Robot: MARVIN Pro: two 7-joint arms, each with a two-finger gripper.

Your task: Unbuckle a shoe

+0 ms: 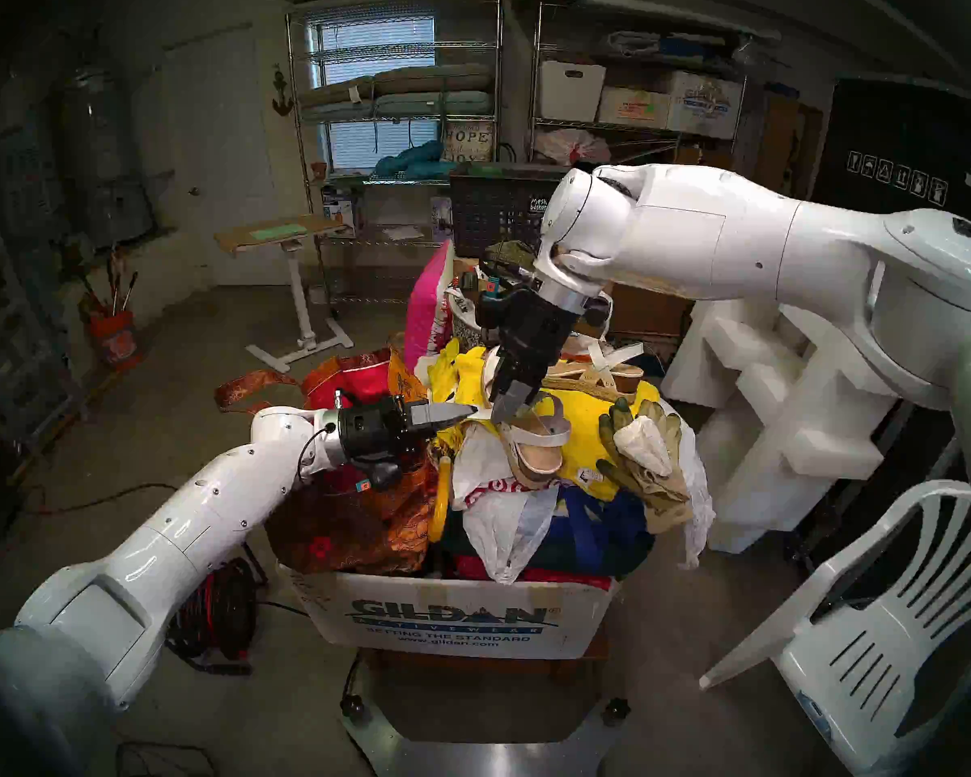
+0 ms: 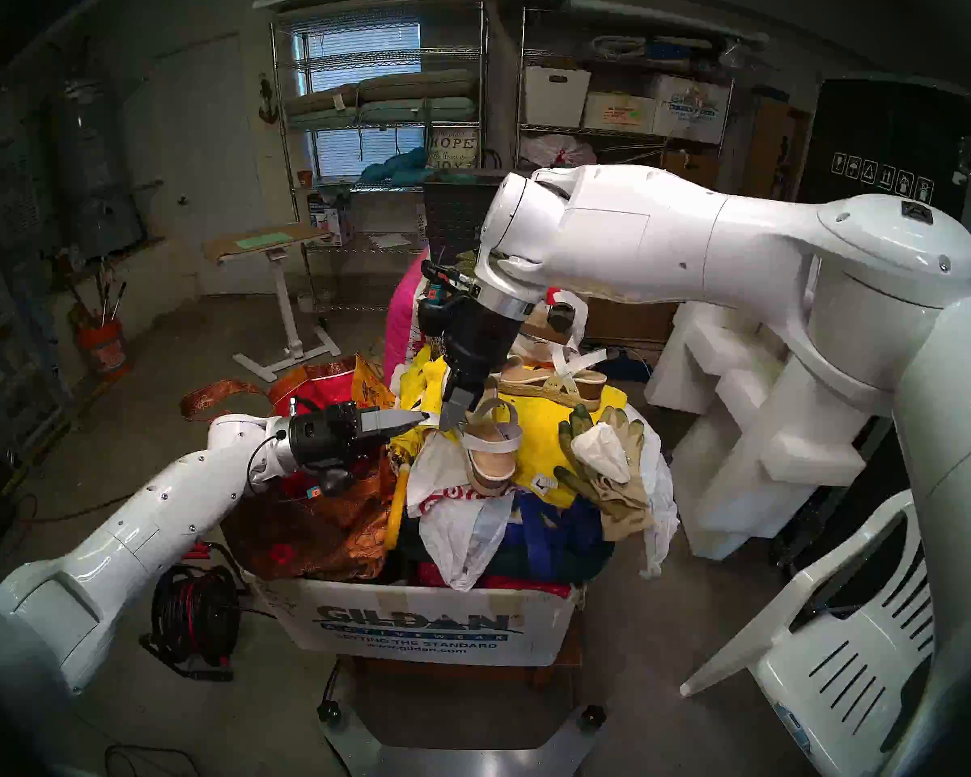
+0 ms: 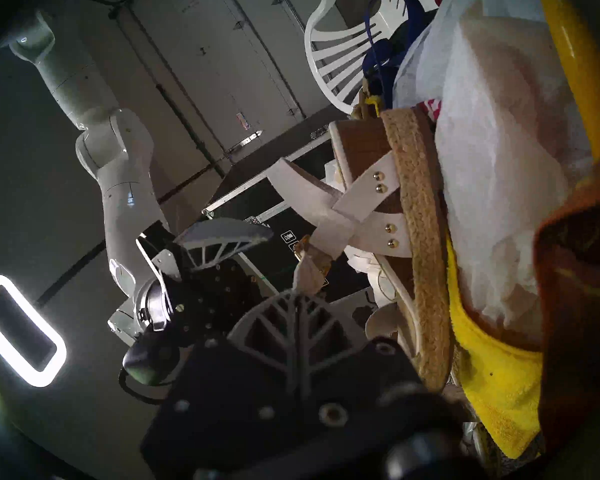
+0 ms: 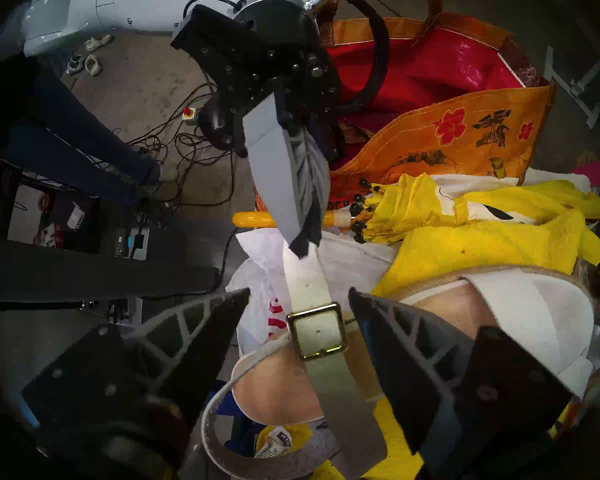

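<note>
Sandal (image 1: 533, 445) lies atop a heap of bags and cloth in a cardboard box (image 1: 449, 619), its thin ankle strap (image 4: 305, 278) drawn out toward the left gripper (image 4: 303, 242), whose fingers are pressed together on the strap's free end. The right gripper (image 4: 298, 316) hovers with fingers spread either side of the brass buckle (image 4: 317, 330), not touching it. Likely risks: the strap tip slipping from that small pinch, or the unanchored sandal dragging across the soft pile instead of the strap feeding out.

Glossy white arm (image 1: 752, 237) shells dotted with small screws; black wrist blocks; grey ribbed fingers (image 4: 187, 334); a looping black cable (image 1: 306, 450) at left.
</note>
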